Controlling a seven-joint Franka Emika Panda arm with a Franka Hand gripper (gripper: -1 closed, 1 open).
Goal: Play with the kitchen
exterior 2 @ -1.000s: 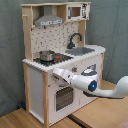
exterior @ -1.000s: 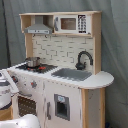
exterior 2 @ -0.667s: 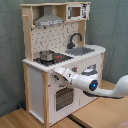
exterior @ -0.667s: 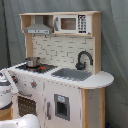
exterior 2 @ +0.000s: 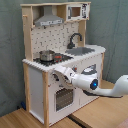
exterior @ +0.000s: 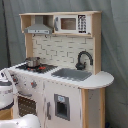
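White and pale-wood, the kitchen [exterior 2: 62, 60] stands before me; my fingers [exterior 2: 59, 71] sit at its front panel above the oven door [exterior 2: 64, 97], grip unreadable, so I should press slowly and squarely.

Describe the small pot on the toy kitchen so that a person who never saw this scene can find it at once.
Find the toy kitchen and look at its countertop below the grey hood. On the hob stands the small metal pot. It is the only loose, shiny thing there; the black faucet curves over the sink beside it.
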